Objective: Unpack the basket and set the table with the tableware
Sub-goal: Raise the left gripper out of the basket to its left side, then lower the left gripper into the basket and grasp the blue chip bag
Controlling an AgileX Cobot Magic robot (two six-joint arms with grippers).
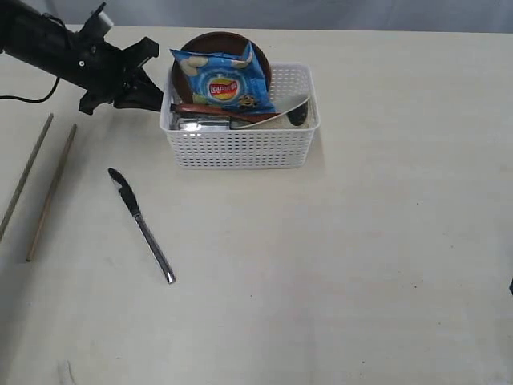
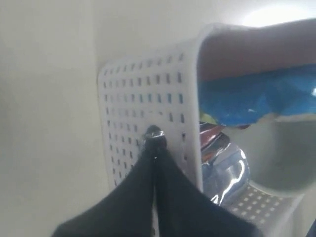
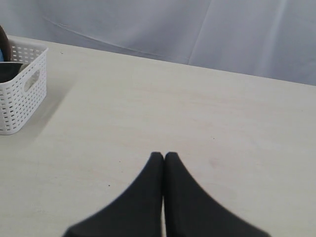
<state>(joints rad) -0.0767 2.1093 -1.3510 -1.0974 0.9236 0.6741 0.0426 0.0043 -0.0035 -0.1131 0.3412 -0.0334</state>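
Two thin wooden chopsticks & a steel knife w/ dark end lie on the pale cream bench, well apart from L hand. L hand: pressed together, tips against outer side wall of white perforated plastic basket; round brown plate & blue chip bag inside, just beyond. R hand: pressed together, over bench, basket well off.

White lattice basket beside the black left pincer holds a blue chip bag and brown plate; pale cream table.
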